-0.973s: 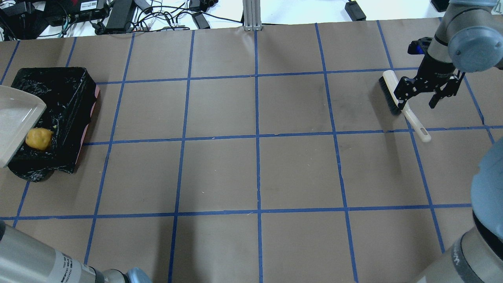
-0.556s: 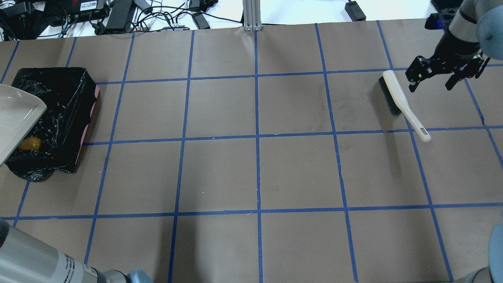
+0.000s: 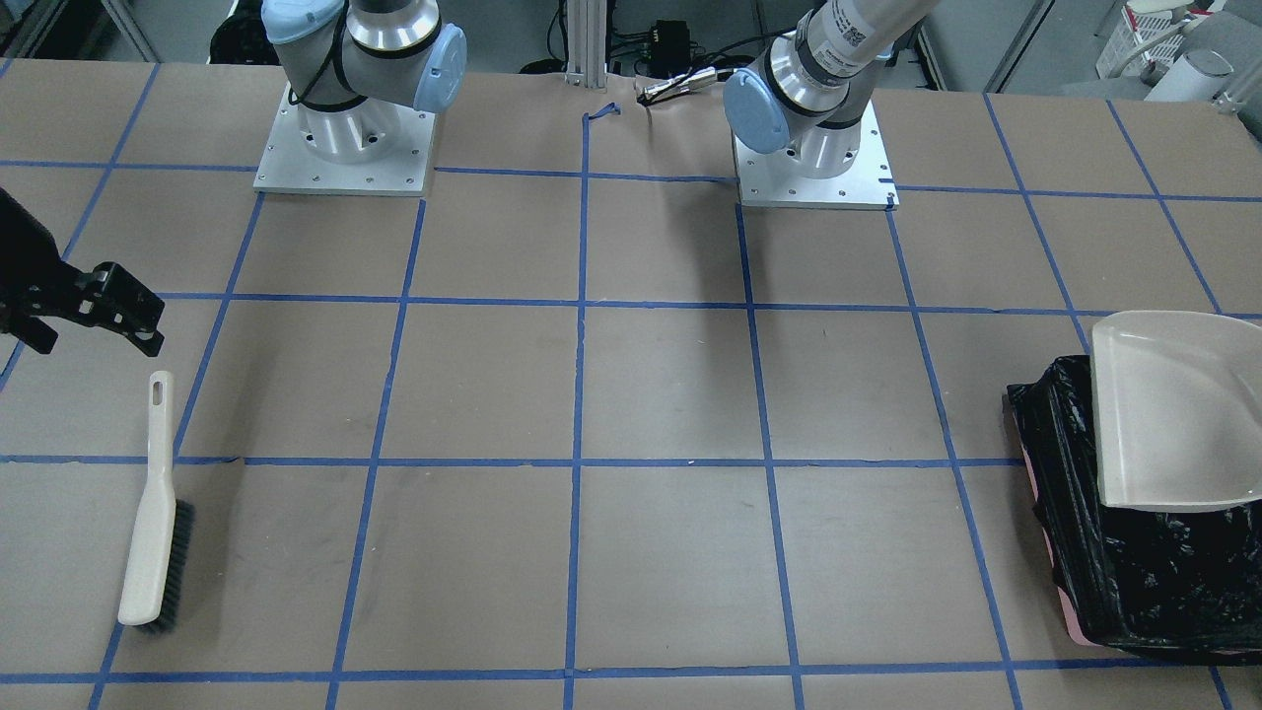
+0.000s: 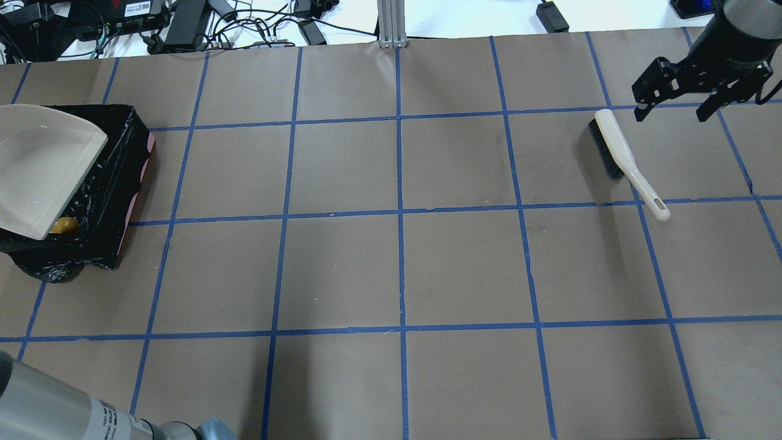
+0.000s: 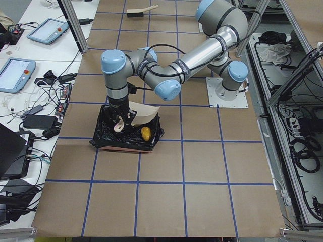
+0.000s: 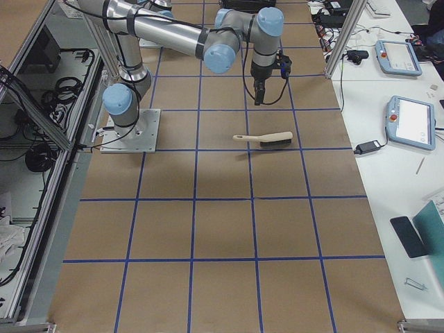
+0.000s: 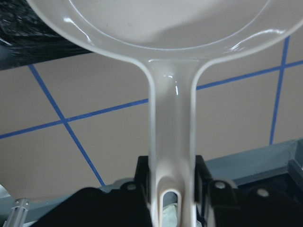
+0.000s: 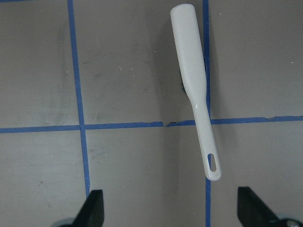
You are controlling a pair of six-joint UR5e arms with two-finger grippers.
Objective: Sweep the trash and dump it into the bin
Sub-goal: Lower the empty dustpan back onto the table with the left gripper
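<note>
Left tool point(image 7: 173, 182): clamped on the dustpan point(image 4: 43, 165) handle, which stands between its fingers.
Right tool point(image 4: 672, 110): fingers apart and empty; it hangs above the tabletop point(image 4: 342, 269) just past the far end of the brush point(image 4: 617, 146), clear of it.
Dustpan: smooth, glossy beige plastic; a shallow scoop with a rounded back and a straight lip. It is held tilted over the bin point(image 4: 116, 177) and covers part of the opening.
Bin: rectangular, lined with a crinkly glossy black bag, with a pink edge at the base; it stands at the robot's left end.
Lump point(image 4: 63, 225): glossy and golden-brown, inside the bin at its robot-side end, half hidden under the dustpan lip.
Brush: cream handle with a slotted end and black bristles, lying flat.
Tabletop: brown paper with a blue tape grid.
Change: the dustpan has swung further over the bin, hiding more of the lump; the right tool has drawn away from the brush.
</note>
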